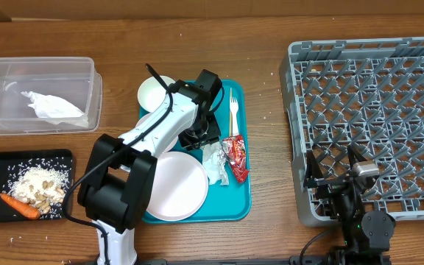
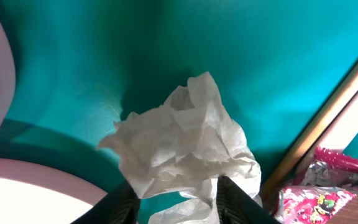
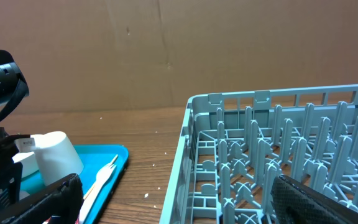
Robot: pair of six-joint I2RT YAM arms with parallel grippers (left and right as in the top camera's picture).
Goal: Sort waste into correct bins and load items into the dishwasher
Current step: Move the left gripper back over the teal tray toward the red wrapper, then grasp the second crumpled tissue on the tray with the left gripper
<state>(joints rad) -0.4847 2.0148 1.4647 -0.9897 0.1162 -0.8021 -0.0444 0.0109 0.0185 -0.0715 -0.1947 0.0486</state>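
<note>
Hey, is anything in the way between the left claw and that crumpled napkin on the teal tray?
Nothing visible. The napkin lies right at the closing left claw, on the teal tray; the red wrapper sits off to one side, the plate to the other.

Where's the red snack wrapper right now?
In the overhead view, the red snack wrapper lies on the right part of the teal tray, just below the fork and right beside the crumpled napkin.
</note>
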